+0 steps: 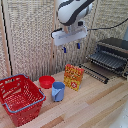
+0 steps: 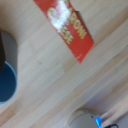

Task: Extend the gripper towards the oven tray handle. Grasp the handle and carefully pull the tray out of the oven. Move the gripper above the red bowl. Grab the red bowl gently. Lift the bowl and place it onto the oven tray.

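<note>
In the exterior view, the gripper (image 1: pixel 71 47) is seen hanging high over the wooden table (image 1: pixel 95 107), its two blue-tipped fingers pointing down, spread apart with a clear gap and nothing held between them. The oven (image 1: pixel 113 54) stands off toward the exterior view's right of the gripper and lower than it, its door dropped open. The tray (image 1: pixel 107 59) is seen inside the open cavity; whether it has been drawn forward at all cannot be judged, and its handle cannot be made out. The step in hand is judged to be the approach to the tray handle. It would be done well if the gripper were lowered to the height of the rack's front edge, turned so the fingers straddle the front bar, and closed only once the bar lies between them; the pull should then be kept level and straight out along the bars. The tray's long axis is seen running across the oven's width, its bars pointing out of the mouth toward the table's front.

The red bowl (image 1: pixel 46 81) lies below the gripper and toward the exterior view's left, just beside a blue cup (image 1: pixel 58 91), with a red-and-yellow box (image 1: pixel 73 77) almost directly beneath the gripper.

In the wrist view, the box (image 2: pixel 67 26) and the cup's rim (image 2: pixel 6 82) are shown; one blue fingertip is glimpsed at the frame's edge, and neither oven, tray nor bowl is seen.
</note>
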Motion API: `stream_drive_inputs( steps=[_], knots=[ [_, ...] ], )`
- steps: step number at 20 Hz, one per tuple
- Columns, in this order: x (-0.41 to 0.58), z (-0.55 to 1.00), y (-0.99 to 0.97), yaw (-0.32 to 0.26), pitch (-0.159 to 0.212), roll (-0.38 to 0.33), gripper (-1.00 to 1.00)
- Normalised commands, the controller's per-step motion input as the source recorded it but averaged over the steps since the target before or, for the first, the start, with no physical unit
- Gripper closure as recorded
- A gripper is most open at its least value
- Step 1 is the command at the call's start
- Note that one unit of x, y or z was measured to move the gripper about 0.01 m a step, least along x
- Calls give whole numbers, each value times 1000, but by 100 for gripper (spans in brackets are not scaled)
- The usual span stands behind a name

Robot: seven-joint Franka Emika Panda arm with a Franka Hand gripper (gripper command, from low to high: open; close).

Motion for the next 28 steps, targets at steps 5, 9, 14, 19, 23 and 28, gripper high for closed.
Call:
stream_drive_inputs(
  steps=[5, 9, 14, 19, 23, 28],
  knots=[
    [636, -139, 302, -98, -102, 119, -100],
    [679, -247, 274, -106, -84, 92, -100],
    [591, -234, 403, -98, 14, 41, -100],
    [101, -45, 434, -23, 104, 5, -100],
    [24, -30, 140, 0, 122, -9, -100],
    [313, -209, -96, 0, 31, -15, -100]
  ],
)
